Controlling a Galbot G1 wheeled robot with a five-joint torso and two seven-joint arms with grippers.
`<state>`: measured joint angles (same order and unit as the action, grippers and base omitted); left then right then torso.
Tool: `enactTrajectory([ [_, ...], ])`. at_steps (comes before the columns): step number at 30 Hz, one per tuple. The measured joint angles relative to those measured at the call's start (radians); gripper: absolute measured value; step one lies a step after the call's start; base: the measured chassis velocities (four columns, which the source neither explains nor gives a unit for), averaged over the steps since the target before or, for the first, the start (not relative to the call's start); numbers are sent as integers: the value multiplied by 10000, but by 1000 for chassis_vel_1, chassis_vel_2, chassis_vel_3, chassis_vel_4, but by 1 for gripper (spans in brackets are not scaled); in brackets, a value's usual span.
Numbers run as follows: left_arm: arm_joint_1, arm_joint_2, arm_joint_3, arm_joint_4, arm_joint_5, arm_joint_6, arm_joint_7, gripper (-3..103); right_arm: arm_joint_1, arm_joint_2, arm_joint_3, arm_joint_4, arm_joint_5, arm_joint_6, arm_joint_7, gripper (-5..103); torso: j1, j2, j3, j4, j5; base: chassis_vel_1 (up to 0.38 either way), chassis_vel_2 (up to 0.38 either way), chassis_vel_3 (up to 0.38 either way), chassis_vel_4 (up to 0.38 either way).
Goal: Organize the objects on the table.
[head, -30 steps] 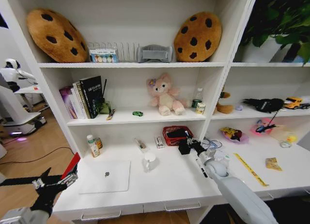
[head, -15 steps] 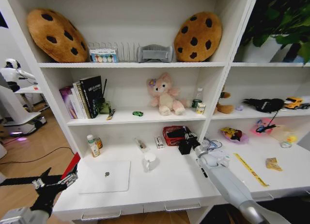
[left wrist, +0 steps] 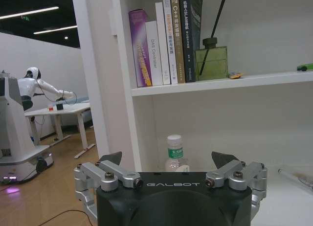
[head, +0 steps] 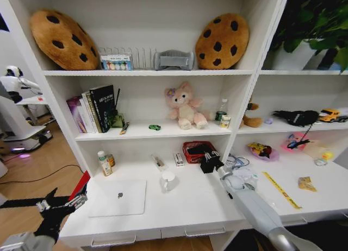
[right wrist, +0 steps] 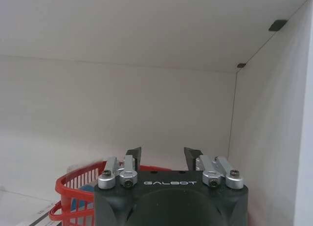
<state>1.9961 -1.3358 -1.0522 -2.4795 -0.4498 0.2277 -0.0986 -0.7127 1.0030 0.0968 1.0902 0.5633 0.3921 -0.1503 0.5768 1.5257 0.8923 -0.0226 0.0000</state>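
Reaching over the red basket [head: 198, 151] at the counter's [head: 185, 205] back edge, the right gripper [head: 210, 163] is now closer in than a second ago, jaws apart and empty. Laptop [head: 118, 198] sitting front-left; left gripper [head: 57, 209] idling off that corner, jaws spread, empty.

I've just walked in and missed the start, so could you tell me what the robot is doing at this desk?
The robot is tidying the white desk. Its right gripper reaches to the back of the desk, open and empty, right at the red basket. The left gripper hangs open off the desk's left edge, idle. The silver laptop, a white mug and small bottles sit untouched on the desk.
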Motion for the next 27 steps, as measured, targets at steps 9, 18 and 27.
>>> enactTrajectory([
  [9, 0, 0, 0, 0, 0, -1, -4, 100, -1774, -818, 607, 2985, 208, -880, 529, 83, -1, 0, 0, 1, 2, 0, 0, 0, 0],
  [18, 0, 0, 0, 0, 0, -1, -1, 100, -4811, -1480, 2309, 6844, 530, -4318, 3754, 100, 0, 0, 0, 0, 1, 0, 0, 0, 0],
  [27, 1, 0, 0, 0, 0, -1, 0, 100, -6951, -1637, 4079, 7542, 2279, -6683, 2958, 100, -2, 1, -1, -3, 2, 0, 0, 0, 0],
])
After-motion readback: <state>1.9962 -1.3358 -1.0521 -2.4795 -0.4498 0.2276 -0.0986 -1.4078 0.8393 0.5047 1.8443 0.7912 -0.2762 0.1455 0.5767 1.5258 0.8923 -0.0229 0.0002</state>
